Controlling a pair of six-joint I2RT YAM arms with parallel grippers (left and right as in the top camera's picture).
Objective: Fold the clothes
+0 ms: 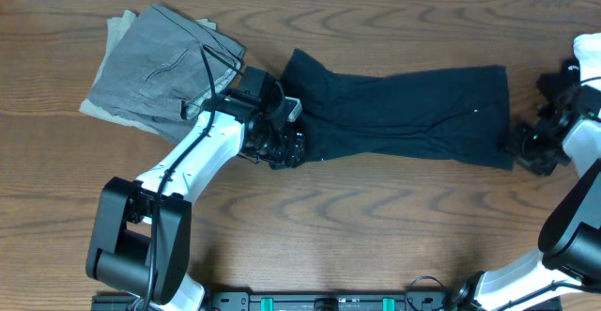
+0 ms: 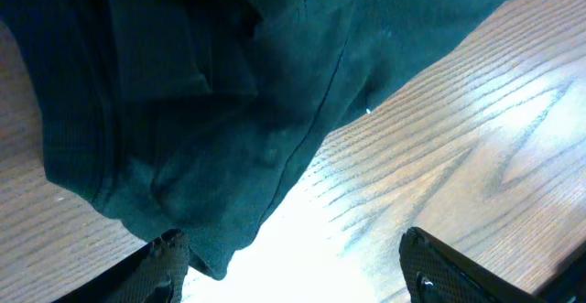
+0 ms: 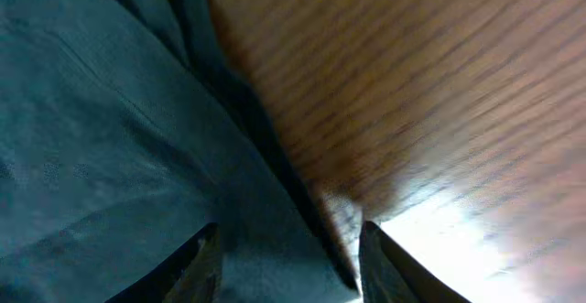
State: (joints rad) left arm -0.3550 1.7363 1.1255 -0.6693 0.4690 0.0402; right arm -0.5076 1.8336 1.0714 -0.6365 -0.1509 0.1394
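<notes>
Black T-shirt (image 1: 404,114) lies stretched as long band across middle of wooden worktop (image 1: 376,236). We see left pincer (image 1: 282,147) at its left end, jaws wide, holding nothing (cloth edge just beside one finger). Right pincer (image 1: 522,147) at right end, half open, astride hem. Grey garment (image 1: 160,67) upper left.

T-shirt (image 3: 110,138) blurry in R wrist view; white cloth (image 1: 589,53) cut off.
</notes>
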